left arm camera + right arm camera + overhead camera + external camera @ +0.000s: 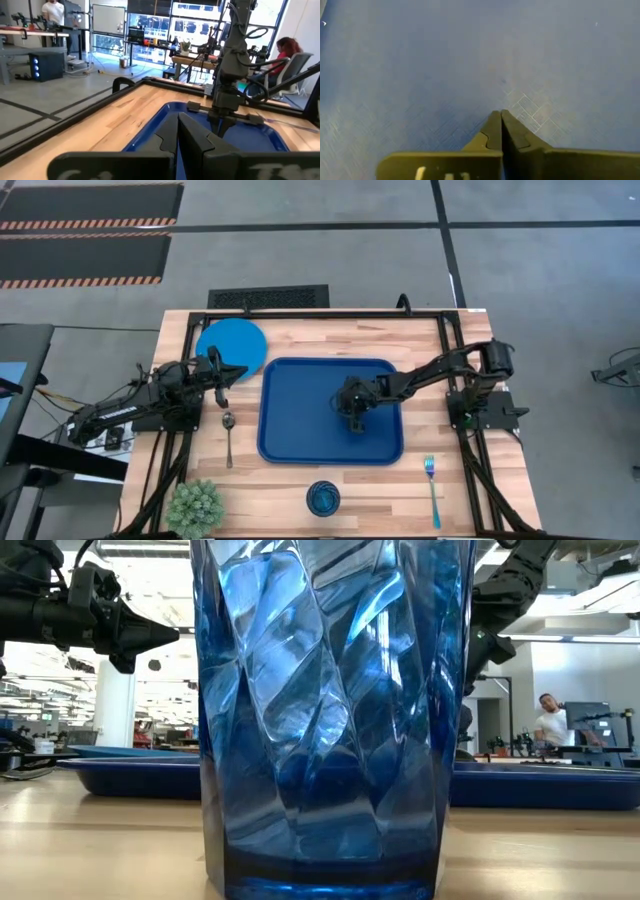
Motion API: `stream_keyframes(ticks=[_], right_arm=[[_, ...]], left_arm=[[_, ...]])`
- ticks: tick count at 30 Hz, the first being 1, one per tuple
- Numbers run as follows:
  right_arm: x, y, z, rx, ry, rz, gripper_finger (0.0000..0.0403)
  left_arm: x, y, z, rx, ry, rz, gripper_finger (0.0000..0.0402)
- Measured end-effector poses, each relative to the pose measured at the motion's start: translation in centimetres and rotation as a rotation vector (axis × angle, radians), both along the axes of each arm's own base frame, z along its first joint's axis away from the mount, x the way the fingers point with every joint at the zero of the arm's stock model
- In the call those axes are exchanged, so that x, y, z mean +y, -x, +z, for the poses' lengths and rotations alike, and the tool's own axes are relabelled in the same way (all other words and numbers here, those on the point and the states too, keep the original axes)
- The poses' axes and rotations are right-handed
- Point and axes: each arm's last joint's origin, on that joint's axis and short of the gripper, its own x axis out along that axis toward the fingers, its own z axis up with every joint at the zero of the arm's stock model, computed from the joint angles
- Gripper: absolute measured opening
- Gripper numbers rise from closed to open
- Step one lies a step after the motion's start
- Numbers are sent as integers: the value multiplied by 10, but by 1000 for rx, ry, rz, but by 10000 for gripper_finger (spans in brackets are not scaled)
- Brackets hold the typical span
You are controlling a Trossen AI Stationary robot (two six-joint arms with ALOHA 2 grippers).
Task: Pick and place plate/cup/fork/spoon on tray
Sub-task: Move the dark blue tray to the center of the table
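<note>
Tray (300, 442) lies empty; plate (231, 345) touches its far-left corner, spoon (228, 436) left, cup (323, 499) and fork (433, 490) near; right gripper (357, 418) is down on the tray, left gripper (224, 388) above the plate, both pressed together, holding nothing; spread fingers before grasping.

**Open lab space, grey floor**

Grey floor (330, 250) is crossed by dark lines; black mats with orange-striped edges (85, 225) are laid down. Large bright windows (150, 25), workbenches (30, 34) and seated people (280, 52) are seen beyond the wooden tabletop (300, 490).
</note>
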Motion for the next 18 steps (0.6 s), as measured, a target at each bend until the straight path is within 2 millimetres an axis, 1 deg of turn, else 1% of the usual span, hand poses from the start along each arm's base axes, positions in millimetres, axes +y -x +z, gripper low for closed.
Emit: stream_keyframes(ticks=[3, 6, 10, 13, 16, 18], right_arm=[[-2, 4, 10, -13, 4, -9, 18], [-4, 8, 24, -34, 15, -11, 29], [-5, 19, 56, -82, 44, -44, 30], [-8, 40, 72, -1, 49, -128, 19], [-11, 68, 85, 124, 42, -265, 7], [-12, 89, 90, 239, 40, -353, 5]], left_arm=[[0, 0, 0, 2, -4, 0, 0], [0, 0, 0, 2, -5, 0, 0], [0, 0, 0, 3, -8, 0, 0], [0, 0, 0, 7, -15, 1, 0], [0, -1, -1, 14, -14, 1, 0], [0, -1, -2, 24, -11, -1, 0]])
